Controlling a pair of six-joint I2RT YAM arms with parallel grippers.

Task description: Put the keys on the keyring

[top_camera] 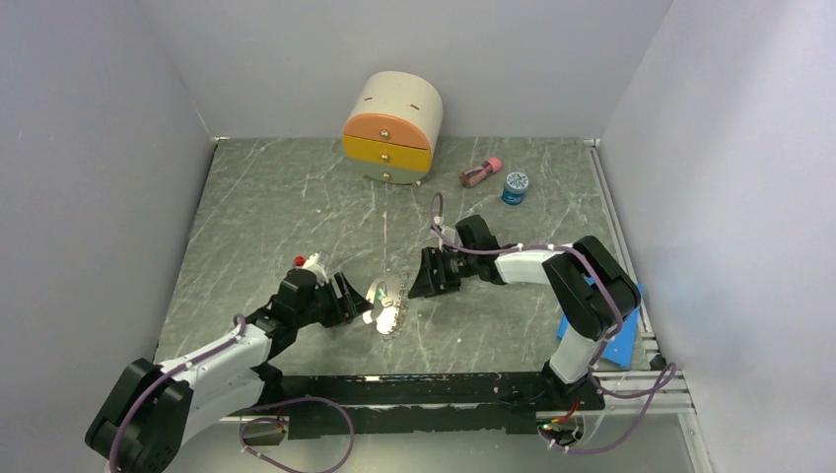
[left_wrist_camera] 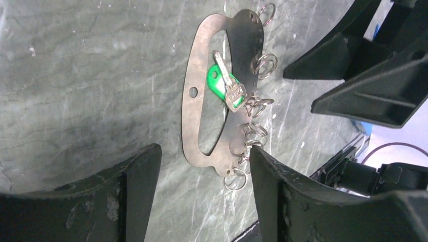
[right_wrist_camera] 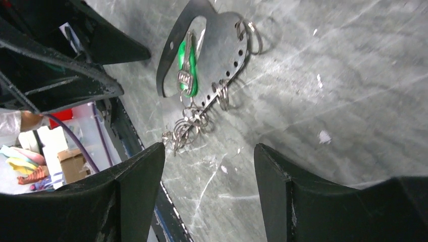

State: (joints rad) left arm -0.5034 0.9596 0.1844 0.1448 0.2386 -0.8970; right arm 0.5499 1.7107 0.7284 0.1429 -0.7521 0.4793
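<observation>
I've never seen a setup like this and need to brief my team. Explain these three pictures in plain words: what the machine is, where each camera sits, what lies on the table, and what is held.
Two robot arms are bolted at the table's near edge. The overhead picture looks down from behind them; the other two come from cameras on each wrist, with that arm's own black fingers in the foreground.

The left tool and the right tool are both open and hold nothing. Between them on the marble-patterned table lies a flat metal plate with small split rings along one edge. A green-headed key rests on it.

Further back stand a small round drawer box, a pink tube and a small blue jar.
</observation>
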